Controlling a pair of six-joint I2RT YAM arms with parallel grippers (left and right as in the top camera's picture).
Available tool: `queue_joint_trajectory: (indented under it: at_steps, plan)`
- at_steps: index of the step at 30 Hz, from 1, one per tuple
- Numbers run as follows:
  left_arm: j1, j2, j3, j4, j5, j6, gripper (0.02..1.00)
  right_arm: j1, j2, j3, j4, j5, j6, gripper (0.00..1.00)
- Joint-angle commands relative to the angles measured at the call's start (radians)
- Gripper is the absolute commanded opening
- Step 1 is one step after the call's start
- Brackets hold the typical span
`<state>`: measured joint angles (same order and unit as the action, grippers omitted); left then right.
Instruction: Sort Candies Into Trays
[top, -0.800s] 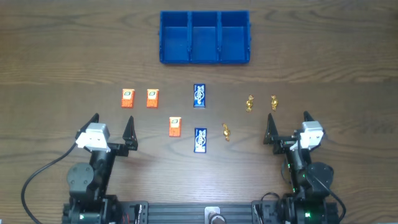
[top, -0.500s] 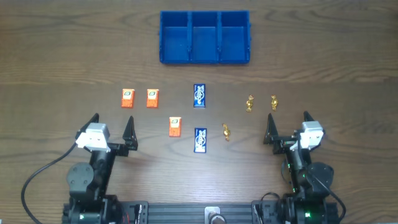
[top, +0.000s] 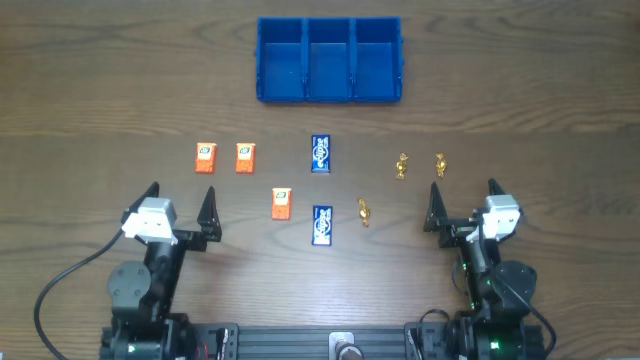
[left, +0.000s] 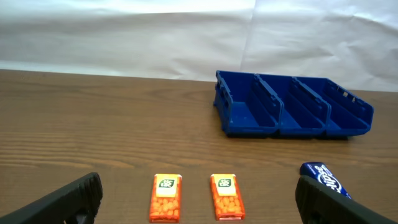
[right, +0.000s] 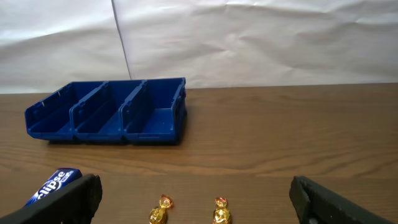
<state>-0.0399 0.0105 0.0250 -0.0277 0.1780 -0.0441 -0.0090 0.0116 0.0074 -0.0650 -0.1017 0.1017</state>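
Observation:
A blue three-compartment tray (top: 330, 59) stands at the back centre, all compartments bare; it also shows as the tray (left: 292, 112) and the tray (right: 109, 112). Three orange candy boxes (top: 205, 158) (top: 246, 158) (top: 282, 203) lie left of centre. Two blue packets (top: 320, 154) (top: 322, 225) lie in the middle. Three gold-wrapped candies (top: 402, 166) (top: 440, 164) (top: 364, 211) lie to the right. My left gripper (top: 181, 204) is open near the front left, holding nothing. My right gripper (top: 463, 202) is open near the front right, also holding nothing.
The wooden table (top: 100, 90) has free room on both sides of the tray and between the tray and the candies. A white backdrop (left: 124, 31) stands behind the table's far edge.

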Motion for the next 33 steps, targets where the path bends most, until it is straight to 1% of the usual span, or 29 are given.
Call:
queue_joint_trajectory:
  at_steps: [1,15,18,20,23,27,30,33]
  plan:
    - [0.004,-0.006,-0.02,-0.032,0.014,0.015,0.998,0.0,-0.007,0.001,-0.009,-0.005,0.002,0.998]
    - [0.0,-0.006,-0.02,-0.027,0.006,0.014,0.998,0.0,-0.007,0.001,-0.009,-0.005,0.002,0.998]
    - [0.0,0.017,0.026,-0.024,0.008,-0.005,0.998,0.0,-0.007,0.001,-0.009,-0.005,0.002,0.998]
    - [0.0,0.133,0.137,-0.039,0.025,-0.004,0.998,0.0,-0.007,0.001,-0.009,-0.005,0.002,0.998]
    - [0.0,0.392,0.38,-0.131,0.025,0.005,0.996,0.0,-0.007,0.001,-0.009,-0.005,0.002,0.998]
    - [0.0,0.811,0.797,-0.411,0.021,0.024,0.998,0.0,-0.007,0.001,-0.009,-0.005,0.001,0.998]
    - [0.0,1.112,1.036,-0.571,0.022,0.064,0.998,0.0,-0.007,0.001,-0.009,-0.005,0.002,0.998]
    - [0.0,1.3,1.126,-0.62,0.022,0.092,0.998,0.0,-0.007,0.001,-0.009,-0.005,0.002,0.998]
